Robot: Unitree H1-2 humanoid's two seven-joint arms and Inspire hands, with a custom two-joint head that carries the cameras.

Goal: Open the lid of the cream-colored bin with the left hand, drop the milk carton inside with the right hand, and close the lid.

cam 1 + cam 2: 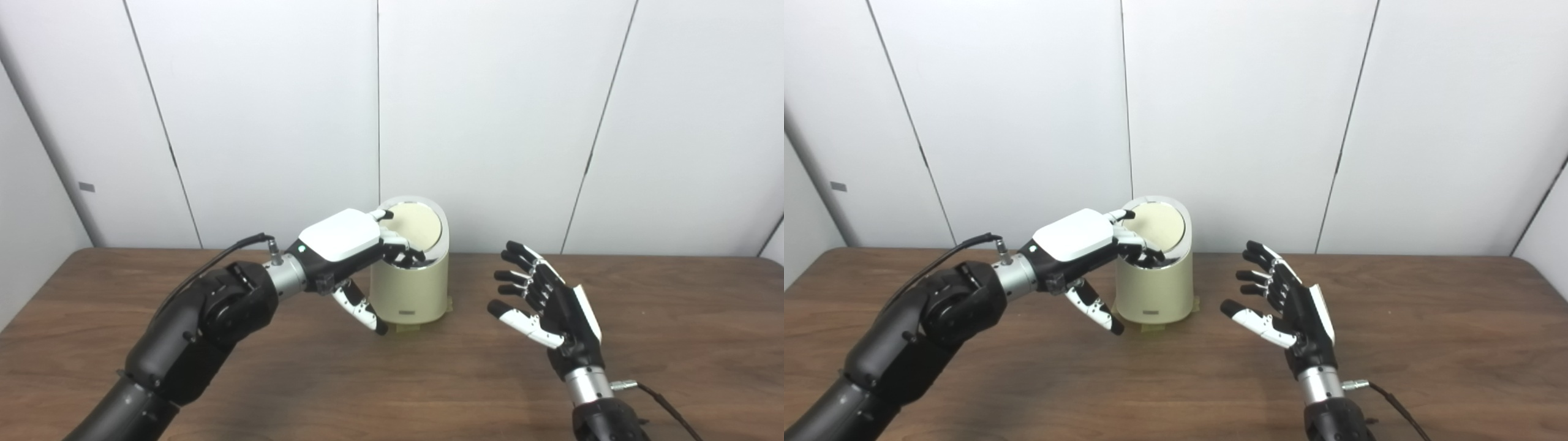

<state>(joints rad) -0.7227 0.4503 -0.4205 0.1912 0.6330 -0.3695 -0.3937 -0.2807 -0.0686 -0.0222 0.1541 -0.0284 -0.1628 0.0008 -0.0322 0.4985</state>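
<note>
1. My left hand [343, 242] is on top of the cream-colored bin [413, 288]. Its fingers [398, 244] curl over the front edge of the lid [416, 223]. I think they are touching the lid, but they are not wrapped around anything.
2. The lid is round and flat. It tilts toward me, and a shiny silver ring goes around it. I cannot tell if it is open a little or fully shut.
3. The bin is a smooth, tall, round can. It stands upright near the back of the brown wooden table [674, 343], on what looks like a bit of tape.
4. My right hand [1292, 309] is to the right of the bin, near it but not touching. It is partly open, palm facing the bin, and it holds nothing.
5. I cannot see the milk carton anywhere. It may be inside the bin already.
6. The left hand is the one at the lid, so I think it should do the next lid move.
</note>
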